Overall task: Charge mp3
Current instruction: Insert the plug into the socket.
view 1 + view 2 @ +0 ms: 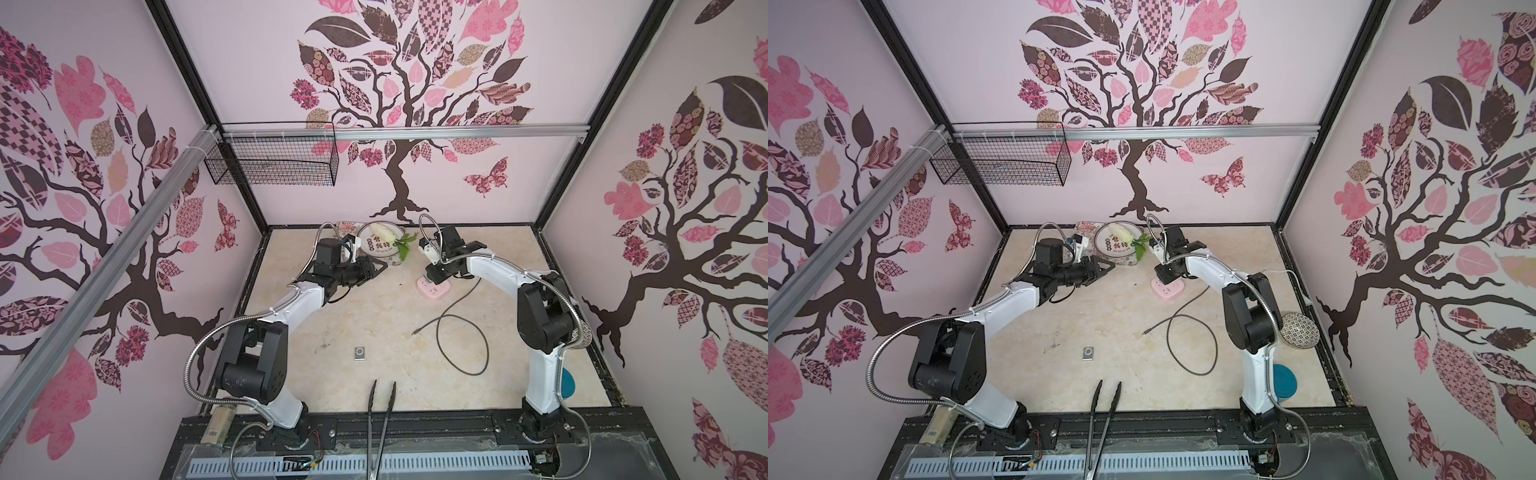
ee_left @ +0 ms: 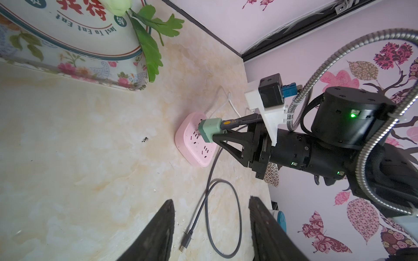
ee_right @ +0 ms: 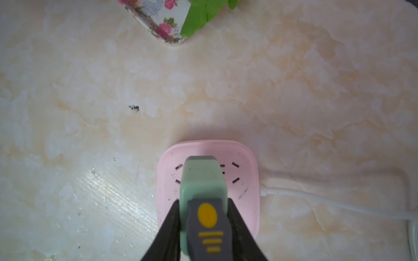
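Plug [image 3: 203, 180] pinched tight in the right gripper [image 3: 203, 203], on the strip [image 3: 248, 203].
Plugging in, I judge; next, press it home, then release. Left gripper [image 2: 210, 200] half open, empty. The mp3 [image 1: 358, 353] lies well apart from both grippers, cable end [image 1: 415, 331] loose nearer it.

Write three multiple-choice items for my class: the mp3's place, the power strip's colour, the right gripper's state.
1. Where is the mp3?
A. bare on the tabletop
B. on a shelf
C. inside a drawer

2. The power strip is:
A. blue
B. pink
C. white

3. The right gripper is:
A. open and empty
B. shut on nothing
C. shut on the green plug

Answers: 1 A, it lies alone there in both top views; 2 B, it shows pink in both wrist views; 3 C, it clamps the plug's two sides.
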You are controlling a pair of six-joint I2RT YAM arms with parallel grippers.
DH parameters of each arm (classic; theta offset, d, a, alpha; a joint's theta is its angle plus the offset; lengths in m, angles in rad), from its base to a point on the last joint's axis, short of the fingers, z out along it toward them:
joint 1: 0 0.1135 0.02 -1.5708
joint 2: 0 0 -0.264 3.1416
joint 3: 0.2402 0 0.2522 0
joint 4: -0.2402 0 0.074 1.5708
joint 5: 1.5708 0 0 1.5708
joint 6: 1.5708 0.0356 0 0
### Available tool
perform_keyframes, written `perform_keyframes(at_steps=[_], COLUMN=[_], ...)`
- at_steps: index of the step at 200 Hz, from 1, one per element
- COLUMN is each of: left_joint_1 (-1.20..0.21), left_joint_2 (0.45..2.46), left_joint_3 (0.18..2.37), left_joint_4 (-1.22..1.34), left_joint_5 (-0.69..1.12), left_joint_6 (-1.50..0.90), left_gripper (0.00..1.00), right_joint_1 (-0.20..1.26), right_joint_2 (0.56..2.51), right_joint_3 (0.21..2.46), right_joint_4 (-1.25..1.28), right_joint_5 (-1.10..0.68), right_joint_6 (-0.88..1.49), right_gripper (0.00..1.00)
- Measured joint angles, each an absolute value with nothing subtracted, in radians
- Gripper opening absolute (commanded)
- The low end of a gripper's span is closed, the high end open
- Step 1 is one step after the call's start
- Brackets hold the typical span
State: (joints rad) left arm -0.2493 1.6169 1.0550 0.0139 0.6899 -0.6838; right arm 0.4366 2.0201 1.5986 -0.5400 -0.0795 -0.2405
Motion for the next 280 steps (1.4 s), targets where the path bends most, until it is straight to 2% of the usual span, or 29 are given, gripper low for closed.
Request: perform_keyframes(at_steps=[109, 210, 280], left_joint_1=[-0.249, -0.249, -0.249], left_joint_2=[1.591, 1.59, 1.575], left_joint_3=[1.055, 1.055, 1.055], left_joint_4=[0.013, 0.013, 0.013], left_joint_5=[0.677, 0.674, 0.67], left_joint_6=[-0.684, -0.688, -0.689], left_gripper=[0.55, 0.55, 0.55], right_joint_1=[0.458, 0.459, 0.462], right_joint_2=[2.041, 2.041, 2.041], right_joint_3=[1.636, 1.663, 1.664], right_joint_4=[-0.583, -0.658, -0.661], right_joint_5=[-0.04, -0.094, -0.043], right_joint_6=[-0.255, -0.236, -0.241], right_gripper=[0.0, 0.0, 0.0])
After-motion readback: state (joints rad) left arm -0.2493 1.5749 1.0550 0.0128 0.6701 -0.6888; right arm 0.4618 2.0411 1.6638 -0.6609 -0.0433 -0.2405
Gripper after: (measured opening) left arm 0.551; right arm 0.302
